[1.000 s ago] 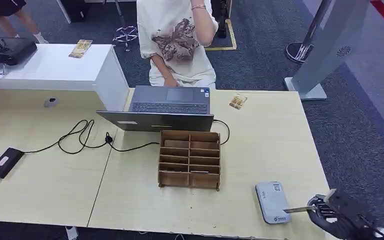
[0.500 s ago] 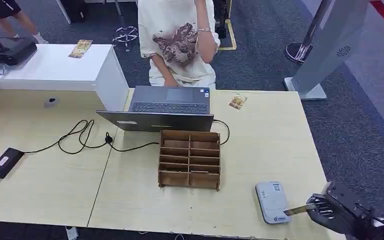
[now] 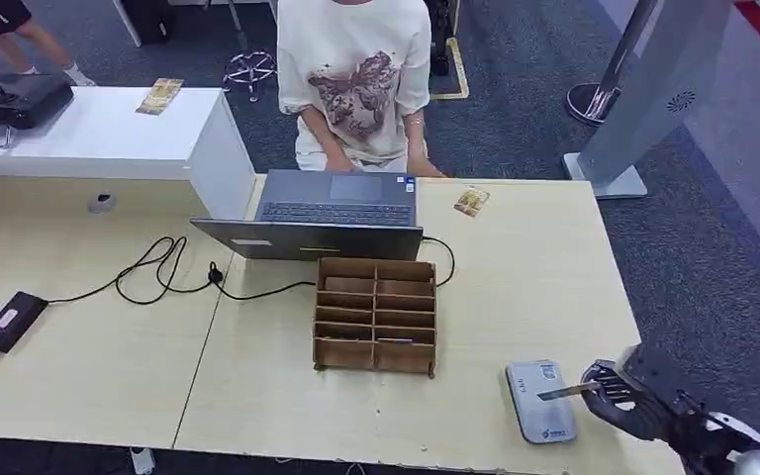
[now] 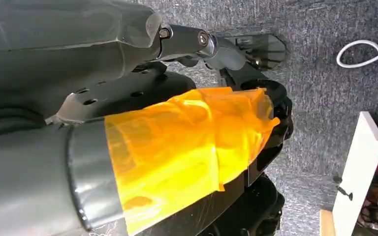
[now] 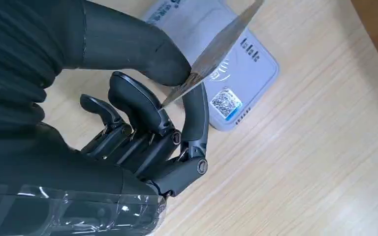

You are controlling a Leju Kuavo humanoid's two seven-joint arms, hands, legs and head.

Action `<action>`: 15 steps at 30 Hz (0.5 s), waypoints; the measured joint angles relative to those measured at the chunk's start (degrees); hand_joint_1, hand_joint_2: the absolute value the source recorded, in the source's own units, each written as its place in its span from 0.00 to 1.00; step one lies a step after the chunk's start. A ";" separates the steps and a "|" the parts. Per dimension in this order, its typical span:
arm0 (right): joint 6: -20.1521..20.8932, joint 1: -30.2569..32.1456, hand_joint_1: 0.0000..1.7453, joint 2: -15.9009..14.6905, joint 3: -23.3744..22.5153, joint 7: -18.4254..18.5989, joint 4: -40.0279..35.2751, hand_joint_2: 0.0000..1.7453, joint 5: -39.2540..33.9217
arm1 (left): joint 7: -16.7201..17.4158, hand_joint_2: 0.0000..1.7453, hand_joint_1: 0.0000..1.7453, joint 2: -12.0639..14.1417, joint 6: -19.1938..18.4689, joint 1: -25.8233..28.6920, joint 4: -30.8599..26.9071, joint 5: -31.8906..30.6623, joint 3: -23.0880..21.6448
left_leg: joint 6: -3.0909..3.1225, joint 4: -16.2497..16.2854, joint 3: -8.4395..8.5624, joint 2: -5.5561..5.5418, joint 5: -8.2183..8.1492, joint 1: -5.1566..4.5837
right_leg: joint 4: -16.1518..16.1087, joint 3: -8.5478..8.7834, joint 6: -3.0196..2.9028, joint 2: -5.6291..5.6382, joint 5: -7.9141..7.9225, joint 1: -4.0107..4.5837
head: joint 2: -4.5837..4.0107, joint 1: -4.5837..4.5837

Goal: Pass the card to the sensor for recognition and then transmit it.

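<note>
The right hand point(image 3: 621, 398) pinches the card point(image 3: 568, 392) between its thumb and a finger, at the near right corner of the desk point(image 3: 515, 287). The card sticks out leftward from the hand, held roughly level, and its free end hangs over the middle of the sensor point(image 3: 538, 400), a flat pale-grey reader lying on the desk. In the right wrist view the card point(image 5: 220, 46) is seen edge-on, gripped near one end, with the sensor point(image 5: 236, 73) beneath it; whether card and sensor touch cannot be told.

The step in hand is judged to be the presentation of the card to the sensor. To do it well, the hand should bring the card further over the middle of the reader's face, where the wave symbol is printed, and lower it until the card lies flat and close above that face, not tilted. The pinch sits near the card's end, so the card could pivot or slip if it presses down hard on the reader; a light approach suits. The reader is loose on the desk and could slide if nudged sideways.

The left hand point(image 4: 236, 64) hangs beside the robot's body above the carpet, holding nothing; how its fingers lie cannot be told. A person point(image 3: 356, 79) sits at the far side behind a laptop point(image 3: 336, 203).
</note>
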 joint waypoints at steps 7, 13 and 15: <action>-10.04 -0.68 1.00 7.86 1.53 -2.60 0.46 1.00 16.72 | 0.00 0.00 0.00 -0.11 0.59 0.01 0.00 0.85 0.04 | -0.01 -0.02 -0.01 0.00 0.01 0.01 | 0.02 0.02 -0.01 0.00 0.00 0.01 | -0.02 0.02; -17.69 -0.42 1.00 15.31 3.45 -3.85 -0.72 1.00 30.89 | -0.22 0.00 0.00 -0.22 0.85 0.05 0.00 1.64 0.59 | -0.02 -0.02 0.01 0.00 0.02 0.01 | 0.03 0.00 -0.01 0.00 -0.01 0.01 | 0.00 0.00; -19.50 -0.27 1.00 16.92 3.74 -4.55 -1.44 1.00 33.25 | -0.22 0.00 0.00 -0.22 1.01 0.07 0.00 1.68 0.70 | -0.03 -0.02 0.01 0.01 0.02 0.01 | 0.03 0.00 -0.01 0.00 -0.01 0.00 | -0.02 0.00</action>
